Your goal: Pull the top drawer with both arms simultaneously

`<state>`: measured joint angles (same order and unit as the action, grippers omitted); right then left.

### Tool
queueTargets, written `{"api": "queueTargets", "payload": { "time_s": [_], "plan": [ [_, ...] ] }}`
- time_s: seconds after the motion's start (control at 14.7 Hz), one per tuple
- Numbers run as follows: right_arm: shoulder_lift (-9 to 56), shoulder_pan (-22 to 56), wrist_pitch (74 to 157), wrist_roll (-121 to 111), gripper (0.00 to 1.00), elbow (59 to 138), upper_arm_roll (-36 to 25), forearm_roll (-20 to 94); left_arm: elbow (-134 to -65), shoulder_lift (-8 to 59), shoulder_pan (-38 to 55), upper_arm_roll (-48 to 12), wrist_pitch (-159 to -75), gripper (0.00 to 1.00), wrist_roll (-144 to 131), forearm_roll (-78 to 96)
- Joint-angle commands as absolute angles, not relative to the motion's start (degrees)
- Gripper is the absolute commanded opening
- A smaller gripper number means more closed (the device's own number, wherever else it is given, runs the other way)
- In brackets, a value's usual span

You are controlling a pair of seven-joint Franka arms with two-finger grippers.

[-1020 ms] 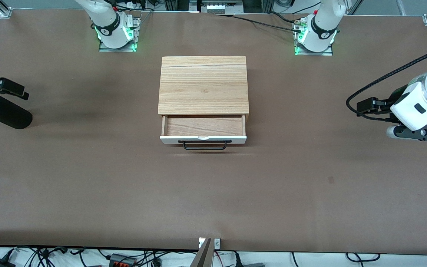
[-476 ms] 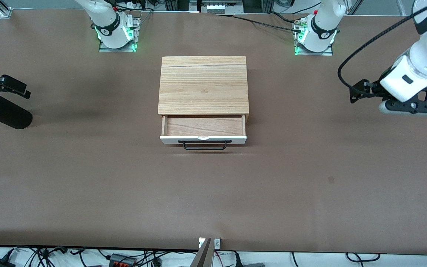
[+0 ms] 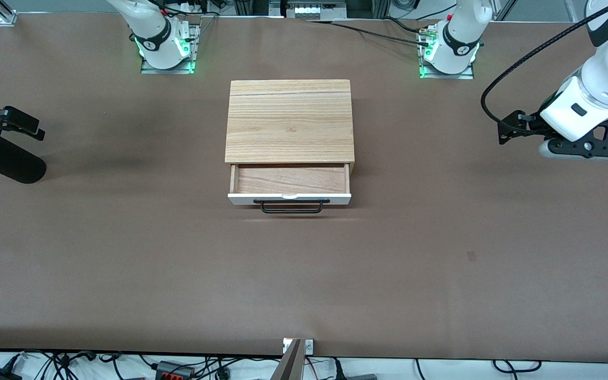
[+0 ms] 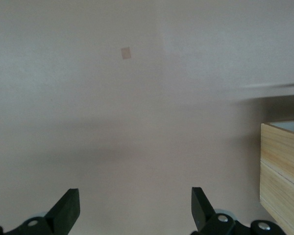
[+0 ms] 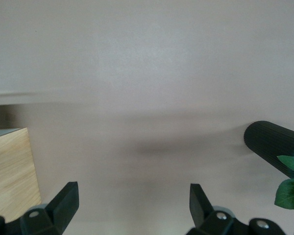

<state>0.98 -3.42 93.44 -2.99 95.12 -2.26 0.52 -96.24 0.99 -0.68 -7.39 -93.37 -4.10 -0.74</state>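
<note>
Drawer [image 3: 290, 182] is seen partly pulled out of the cabinet [image 3: 289, 120] at the middle of the table [image 3: 124, 253] in the front view, its white front [image 3: 289, 199] and black handle [image 3: 291, 206] turned toward the camera, reddish wood shown inside. The left gripper [image 3: 505, 130] is held over bare table toward the left arm's end, well apart from the cabinet; the right gripper [image 3: 32, 131] is held over the right arm's end, above a black cylinder [image 3: 6, 163]. Neither gripper is touching the handle. From the left wrist, both fingers [image 4: 67, 209] are seen spread wide with nothing between them, and a cabinet corner [image 4: 282, 169] is shown at the edge. From the right wrist, the fingers [image 5: 64, 201] are likewise spread wide and empty, with the cabinet [image 5: 12, 171], the cylinder [image 5: 272, 146] and green leaves [image 5: 290, 183] in sight.
</note>
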Motion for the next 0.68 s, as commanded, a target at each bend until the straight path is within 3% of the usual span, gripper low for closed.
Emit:
{"api": "queueTargets", "payload": {
  "time_s": [0.0,0.61],
  "plan": [
    [1.1,-3.1,93.3,-2.6,1.0,94.2,-1.8,0.6,-99.1,-1.6,-1.3,-7.8,-94.6,1.0,-4.4,0.9],
    [1.1,-3.0,93.2,-2.6,1.0,93.9,-1.8,0.6,-98.3,-0.8,-1.5,-7.6,-94.5,1.0,-4.3,3.3]
  ]
}}
